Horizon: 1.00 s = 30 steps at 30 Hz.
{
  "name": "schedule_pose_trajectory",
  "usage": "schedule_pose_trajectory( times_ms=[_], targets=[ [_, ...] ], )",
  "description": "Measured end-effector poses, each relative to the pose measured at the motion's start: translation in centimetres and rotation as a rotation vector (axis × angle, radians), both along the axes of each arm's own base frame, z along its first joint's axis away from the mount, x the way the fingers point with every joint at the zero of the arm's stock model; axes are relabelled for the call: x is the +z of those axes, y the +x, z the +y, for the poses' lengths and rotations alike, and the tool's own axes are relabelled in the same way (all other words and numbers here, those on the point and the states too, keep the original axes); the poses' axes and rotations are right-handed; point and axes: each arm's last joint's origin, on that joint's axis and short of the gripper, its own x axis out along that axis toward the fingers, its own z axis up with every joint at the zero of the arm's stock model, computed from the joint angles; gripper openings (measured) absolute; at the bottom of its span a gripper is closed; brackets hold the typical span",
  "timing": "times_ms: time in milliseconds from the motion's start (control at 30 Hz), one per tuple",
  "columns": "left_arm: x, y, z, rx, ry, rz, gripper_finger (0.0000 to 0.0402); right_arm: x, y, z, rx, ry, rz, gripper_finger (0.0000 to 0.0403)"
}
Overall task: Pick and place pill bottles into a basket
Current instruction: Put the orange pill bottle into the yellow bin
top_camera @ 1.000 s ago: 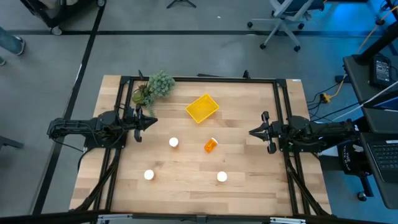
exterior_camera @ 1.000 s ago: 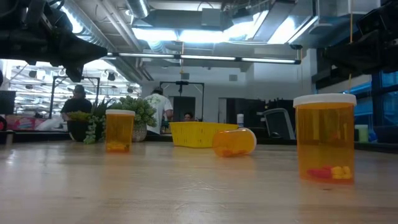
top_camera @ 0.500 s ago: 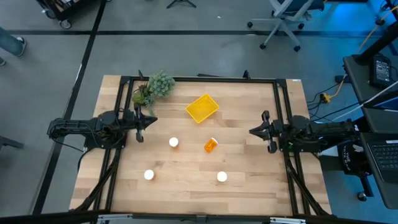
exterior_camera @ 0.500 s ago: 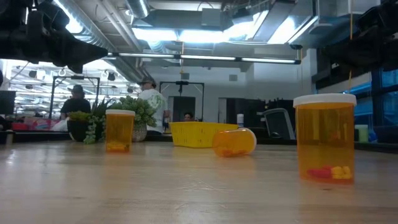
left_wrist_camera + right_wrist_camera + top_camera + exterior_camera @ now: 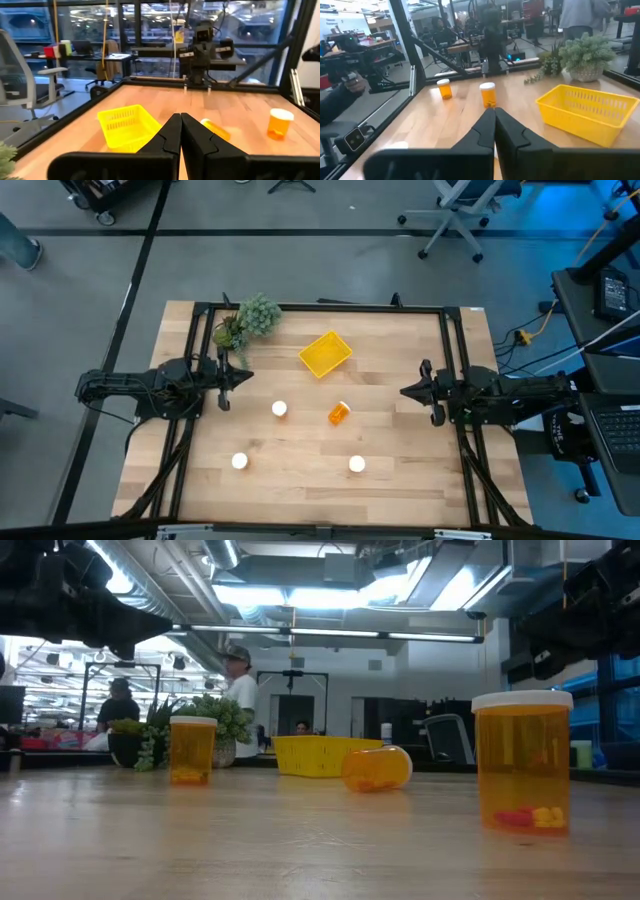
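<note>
Three pill bottles stand upright on their bases on the wooden table: one at the middle left (image 5: 279,409), one near the front left (image 5: 240,462), one near the front right (image 5: 356,464). A fourth bottle (image 5: 340,413) lies on its side at the centre. The yellow basket (image 5: 325,353) rests on the table farther back. My left gripper (image 5: 247,375) hovers at the table's left side, shut and empty. My right gripper (image 5: 405,391) hovers at the right side, shut and empty.
A green leafy plant (image 5: 247,319) stands at the far left corner of the table. A black frame (image 5: 320,308) runs along the table's edges. People show in the room beyond in the low view (image 5: 240,680).
</note>
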Motion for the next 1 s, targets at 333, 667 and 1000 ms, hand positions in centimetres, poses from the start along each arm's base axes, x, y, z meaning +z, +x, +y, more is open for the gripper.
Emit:
schedule_pose_trajectory(
  times_ms=[333,667,1000],
  targets=[
    [1.6,0.2,0.0,-0.017,-0.037,0.031,0.0003,1.0,0.0,0.0,-0.004,0.005,-0.104,0.0004],
    [4.3,1.4,-0.1,-0.032,0.02,0.117,0.0003,3.0,0.0,-0.4,-0.124,-0.094,-0.104,0.0003],
    [4.5,2.1,-0.1,-0.041,0.017,0.167,0.0003,6.7,1.0,-1.1,-0.2,-0.108,0.017,0.0004]
  ],
)
